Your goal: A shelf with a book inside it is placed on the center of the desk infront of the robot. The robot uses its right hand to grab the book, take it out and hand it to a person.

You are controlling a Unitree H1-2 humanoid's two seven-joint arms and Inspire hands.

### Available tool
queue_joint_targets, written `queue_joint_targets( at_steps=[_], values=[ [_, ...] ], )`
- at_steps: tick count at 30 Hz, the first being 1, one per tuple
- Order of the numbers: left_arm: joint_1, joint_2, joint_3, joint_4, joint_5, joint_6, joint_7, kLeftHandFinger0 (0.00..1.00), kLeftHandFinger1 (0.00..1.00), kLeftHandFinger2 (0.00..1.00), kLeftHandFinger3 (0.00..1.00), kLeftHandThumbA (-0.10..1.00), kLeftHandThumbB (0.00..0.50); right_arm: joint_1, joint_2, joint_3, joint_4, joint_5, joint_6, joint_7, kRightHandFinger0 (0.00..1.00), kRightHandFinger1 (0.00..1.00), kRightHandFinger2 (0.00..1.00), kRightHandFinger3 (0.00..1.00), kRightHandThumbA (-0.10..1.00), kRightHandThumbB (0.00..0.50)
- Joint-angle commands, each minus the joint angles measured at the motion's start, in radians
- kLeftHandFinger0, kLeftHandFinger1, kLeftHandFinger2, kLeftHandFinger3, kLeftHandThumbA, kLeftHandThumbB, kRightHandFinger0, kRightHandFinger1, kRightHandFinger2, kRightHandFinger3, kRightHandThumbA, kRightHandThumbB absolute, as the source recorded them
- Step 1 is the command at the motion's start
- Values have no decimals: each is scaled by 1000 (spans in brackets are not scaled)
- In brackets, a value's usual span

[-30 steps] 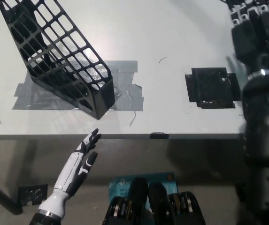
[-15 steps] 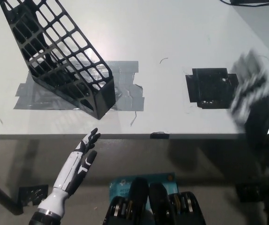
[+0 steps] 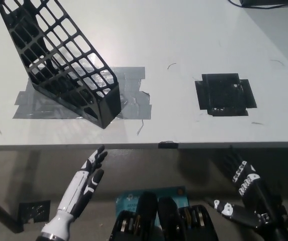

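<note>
On the worktop (image 3: pixel 184 40), toward its left, a black lattice shelf (image 3: pixel 58 60) stands tilted, its open end pointing up and away to the upper left and its closed lower end near the front edge. It sits on a patch of grey tape (image 3: pixel 83 98) stuck to the white surface. Through the grid of the shelf only the pale worktop and tape show; no book can be made out inside it or anywhere else in view. To the right, well apart from the shelf, a square of black tape (image 3: pixel 225 94) lies flat on the surface, and a small black tab (image 3: pixel 167 145) sits on the front edge between the two. A dark cable (image 3: pixel 264 4) runs along the far right corner. Below the front edge, the white left hand (image 3: pixel 86 179) hangs at the lower left with its fingers straight and slightly apart, holding nothing, its tips just under the rim. The black right hand (image 3: pixel 247 193) is at the lower right, also below the worktop, fingers spread and empty, well apart from the shelf. On the floor beneath, a teal card (image 3: pixel 133 198) shows between the two hands, and a small dark square (image 3: pixel 33 211) lies at the far lower left.
</note>
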Motion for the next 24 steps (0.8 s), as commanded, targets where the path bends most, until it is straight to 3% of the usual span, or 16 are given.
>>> queue_joint_targets(
  at_steps=[1, 11, 16, 24],
  values=[
    [13, -5, 0, -14, -16, -55, 8, 1000, 1000, 1000, 1000, 1000, 274, -7, -17, 20, 7, -73, -76, 43, 1000, 1000, 1000, 1000, 886, 372],
    [71, -11, -2, -7, -11, -64, 10, 1000, 1000, 1000, 1000, 1000, 319, 31, -18, 25, 28, -99, -78, 67, 1000, 1000, 1000, 1000, 919, 368],
    [104, -6, -2, -13, -14, -73, 6, 1000, 1000, 1000, 1000, 1000, 281, 55, -15, 37, 29, -132, -72, 69, 1000, 1000, 1000, 1000, 936, 380],
    [111, -9, 4, -1, -8, -84, 16, 1000, 1000, 1000, 1000, 1000, 274, 48, -12, 39, 44, -119, -61, 90, 1000, 1000, 1000, 1000, 906, 335]
  ],
)
